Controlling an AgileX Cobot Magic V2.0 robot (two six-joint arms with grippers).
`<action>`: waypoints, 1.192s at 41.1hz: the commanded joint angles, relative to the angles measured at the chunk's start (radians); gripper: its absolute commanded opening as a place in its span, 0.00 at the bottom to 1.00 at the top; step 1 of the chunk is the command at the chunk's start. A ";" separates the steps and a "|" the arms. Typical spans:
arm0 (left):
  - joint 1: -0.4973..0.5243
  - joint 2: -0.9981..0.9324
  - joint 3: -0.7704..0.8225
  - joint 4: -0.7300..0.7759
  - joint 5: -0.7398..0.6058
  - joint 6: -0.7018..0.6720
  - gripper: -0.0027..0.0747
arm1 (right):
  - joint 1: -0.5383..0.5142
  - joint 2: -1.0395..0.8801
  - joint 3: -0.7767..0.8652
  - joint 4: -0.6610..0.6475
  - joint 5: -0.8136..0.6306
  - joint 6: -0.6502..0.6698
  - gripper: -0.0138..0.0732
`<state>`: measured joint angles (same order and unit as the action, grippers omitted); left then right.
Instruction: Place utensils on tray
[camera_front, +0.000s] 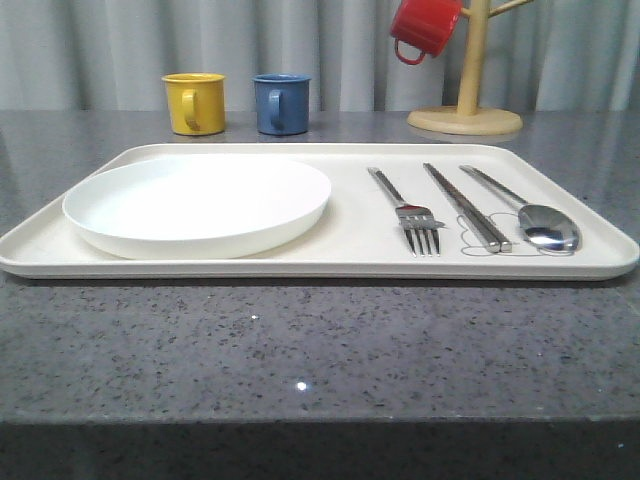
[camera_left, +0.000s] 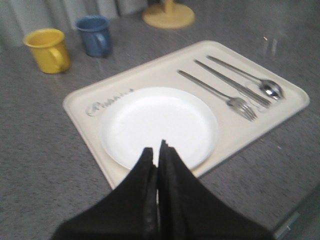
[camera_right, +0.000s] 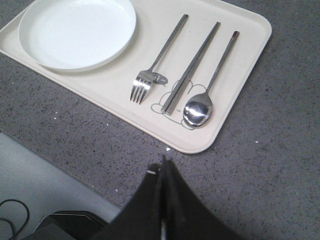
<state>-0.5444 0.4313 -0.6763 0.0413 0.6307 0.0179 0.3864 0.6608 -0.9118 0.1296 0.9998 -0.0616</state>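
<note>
Utensils: all three lie on the tray (camera_front: 230, 268), right half, side by side and roughly parallel, business ends toward the robot.
Fork (camera_front: 412, 215): leftmost of the three, four tines, closest to the plate but not touching it.
Chopsticks (camera_front: 465, 204): flat silver pair in the middle, pressed together so they read as one bar, near ends over the grey rabbit drawing (camera_right: 170, 97).
Spoon (camera_front: 535, 218): on the right, oval bowl lying on the drawing too, handle angled toward the back of the tray.
Tray: big cream rectangle with rounded corners and a low rim, flat on the counter (camera_front: 300, 340), which is dark grey speckled stone. Script lettering (camera_left: 107, 100) shows on its left end in the left wrist view, too blurry to read.
Plate (camera_front: 197, 204): white, round, nothing on it, takes up the left half of the tray.
Left pincer (camera_left: 158, 150): fingers pressed together, holding nothing, up above the near edge of the plate.
Right pincer (camera_right: 164, 167): also squeezed closed on nothing, over bare counter just off the tray's near right corner.
Mugs: yellow mug (camera_front: 194, 102) and blue mug (camera_front: 280, 103) stand beside each other on the counter behind the tray, a red mug (camera_front: 424, 27) hangs on the wooden mug tree (camera_front: 466, 70) at back right.
Backdrop: pale grey curtain (camera_front: 110, 45) behind the counter.
</note>
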 joint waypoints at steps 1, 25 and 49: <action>0.107 -0.112 0.087 0.002 -0.187 0.001 0.01 | 0.000 -0.001 -0.024 0.008 -0.065 -0.011 0.08; 0.539 -0.461 0.622 -0.106 -0.586 0.001 0.01 | 0.000 -0.001 -0.024 0.008 -0.065 -0.011 0.08; 0.553 -0.459 0.683 -0.005 -0.649 0.001 0.01 | 0.000 -0.001 -0.024 0.008 -0.063 -0.011 0.08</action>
<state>0.0075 -0.0059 0.0098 0.0262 0.0757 0.0179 0.3864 0.6608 -0.9118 0.1296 0.9998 -0.0616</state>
